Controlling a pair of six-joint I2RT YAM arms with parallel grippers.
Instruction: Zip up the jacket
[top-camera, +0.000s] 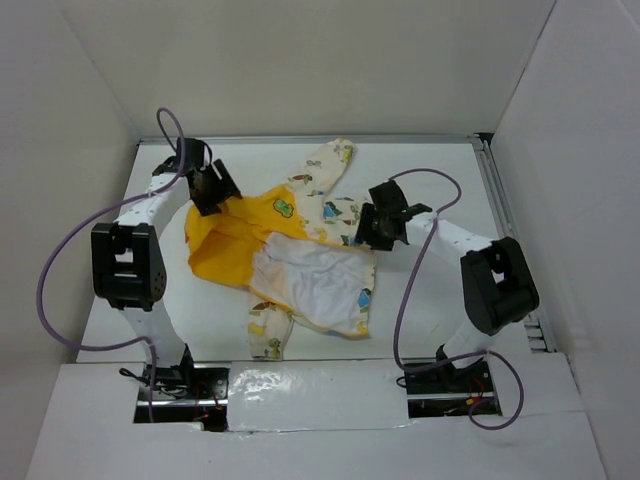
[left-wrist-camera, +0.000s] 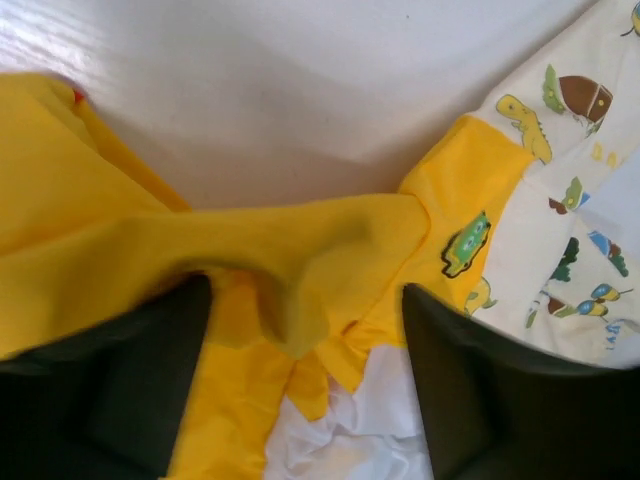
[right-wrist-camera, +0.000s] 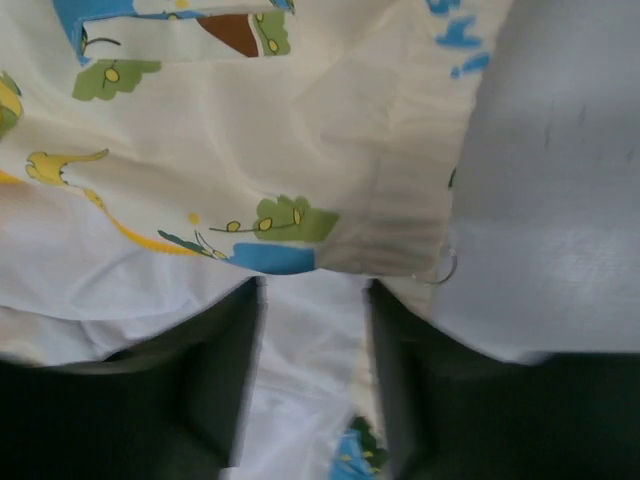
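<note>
The jacket (top-camera: 290, 260) lies open in the middle of the table, white lining up, with the yellow hood at the left and a cream printed sleeve pointing to the back. My left gripper (top-camera: 212, 192) is at the far edge of the yellow hood. In the left wrist view its fingers (left-wrist-camera: 130, 380) stand wide apart, open, with a fold of yellow cloth (left-wrist-camera: 300, 260) between them and the green patch (left-wrist-camera: 466, 243) to the right. My right gripper (top-camera: 375, 228) is at the jacket's right edge, open, with white lining (right-wrist-camera: 315, 360) between its fingers (right-wrist-camera: 430, 390). A thin metal ring (right-wrist-camera: 447, 270) shows at the cream edge.
White walls close in the table (top-camera: 430, 300) at the back and on both sides. A metal rail (top-camera: 497, 200) runs along the right edge. Purple cables loop beside each arm. The right arm's elbow (top-camera: 497, 280) stands to the right of the jacket.
</note>
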